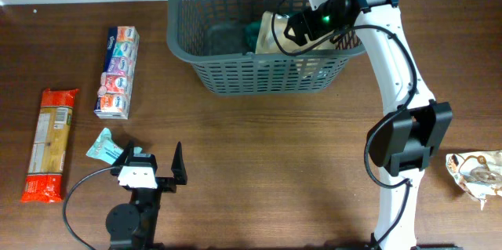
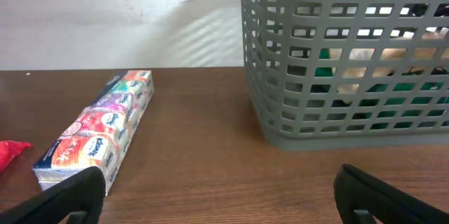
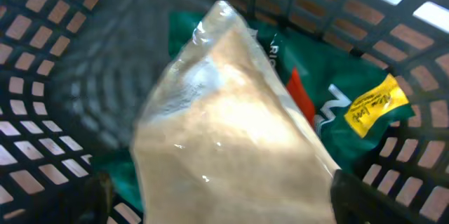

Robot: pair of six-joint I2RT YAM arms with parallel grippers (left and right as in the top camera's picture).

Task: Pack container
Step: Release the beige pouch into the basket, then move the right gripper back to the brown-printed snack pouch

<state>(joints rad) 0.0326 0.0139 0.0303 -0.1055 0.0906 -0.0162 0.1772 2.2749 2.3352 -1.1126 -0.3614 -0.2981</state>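
I am holding my left gripper (image 1: 154, 160) (image 2: 224, 196) low over the table (image 1: 274, 164) at the lower left of the overhead frame, its fingers (image 2: 66, 196) standing wide apart with nothing between them. I am reaching my right gripper (image 1: 289, 34) (image 3: 224, 196) down into the container (image 1: 259, 77) (image 2: 337, 76) (image 3: 42, 27), which is sitting at the upper centre. Its fingers (image 3: 102, 192) are standing apart on either side of a clear bag of pale grain (image 1: 271, 30) (image 3: 224, 133); I cannot tell whether they are touching it. The bag is lying on a green packet (image 3: 330, 83). A tissue multipack (image 1: 118, 62) (image 2: 98, 136) and a pasta packet (image 1: 49, 144) are lying at the left.
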